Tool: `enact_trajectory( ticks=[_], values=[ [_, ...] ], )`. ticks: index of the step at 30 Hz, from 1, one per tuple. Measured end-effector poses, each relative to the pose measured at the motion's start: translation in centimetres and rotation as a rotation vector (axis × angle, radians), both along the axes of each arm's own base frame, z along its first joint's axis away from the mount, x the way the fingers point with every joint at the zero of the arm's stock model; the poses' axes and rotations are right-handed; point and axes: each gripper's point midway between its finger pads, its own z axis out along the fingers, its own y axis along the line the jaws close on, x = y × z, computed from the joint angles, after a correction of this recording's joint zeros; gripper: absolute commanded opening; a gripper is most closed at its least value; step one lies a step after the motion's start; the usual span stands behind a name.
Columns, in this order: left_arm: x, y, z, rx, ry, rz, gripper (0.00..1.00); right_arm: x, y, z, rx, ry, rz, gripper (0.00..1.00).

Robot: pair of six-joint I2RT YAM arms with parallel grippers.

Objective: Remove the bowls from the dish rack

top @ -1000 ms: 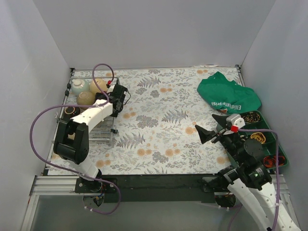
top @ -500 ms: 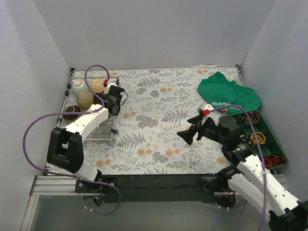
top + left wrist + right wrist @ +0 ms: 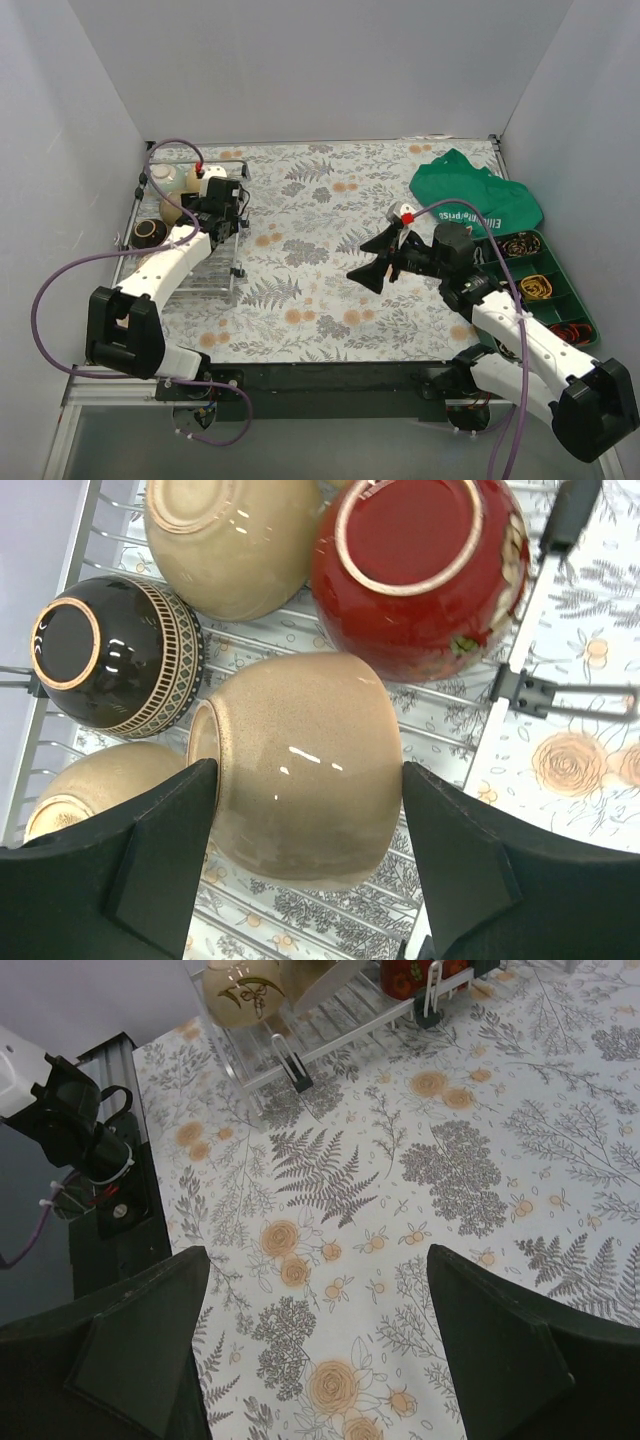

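The tan bowl [image 3: 300,765] is seen held tilted over the dish rack [image 3: 440,712], its foot turned toward the dark patterned bowl [image 3: 110,655]. The red bowl [image 3: 420,570] and a beige bowl [image 3: 228,535] are set upside down just beyond it, presumably for draining. The left gripper [image 3: 305,820] is held over the tan bowl with its jaws closed on either side, gripping it across the body. The right gripper [image 3: 310,1360] is held above the floral tabletop [image 3: 330,300], well apart from the rack, jaws wide and empty, probably kept ready where bowls can be set down.
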Motion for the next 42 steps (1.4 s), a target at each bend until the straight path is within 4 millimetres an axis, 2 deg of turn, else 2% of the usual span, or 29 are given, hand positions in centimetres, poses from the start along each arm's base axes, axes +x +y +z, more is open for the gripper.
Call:
enact_trajectory(
  ticks=[7, 14, 26, 33, 42],
  values=[
    [0.1, 1.9, 2.0, -0.142, -0.102, 0.059, 0.0, -0.4, 2.2, 0.1, 0.029, 0.005, 0.088, 0.98],
    [0.4, 2.0, 4.0, -0.248, -0.197, 0.054, 0.0, -0.2, 5.2, 0.2, 0.028, 0.033, 0.184, 0.99],
    [0.4, -0.5, 4.0, -0.384, -0.202, -0.019, 0.0, 1.2, 11.2, -0.5, 0.028, 0.057, 0.322, 0.99],
    [0.5, -1.8, 5.1, -0.459, -0.237, -0.055, 0.0, 3.6, 16.0, -0.7, 0.085, 0.047, 0.369, 0.99],
    [0.5, -2.9, 5.2, -0.52, -0.237, -0.075, 0.0, 6.3, 22.1, -0.2, 0.164, 0.048, 0.393, 0.98]
  ],
)
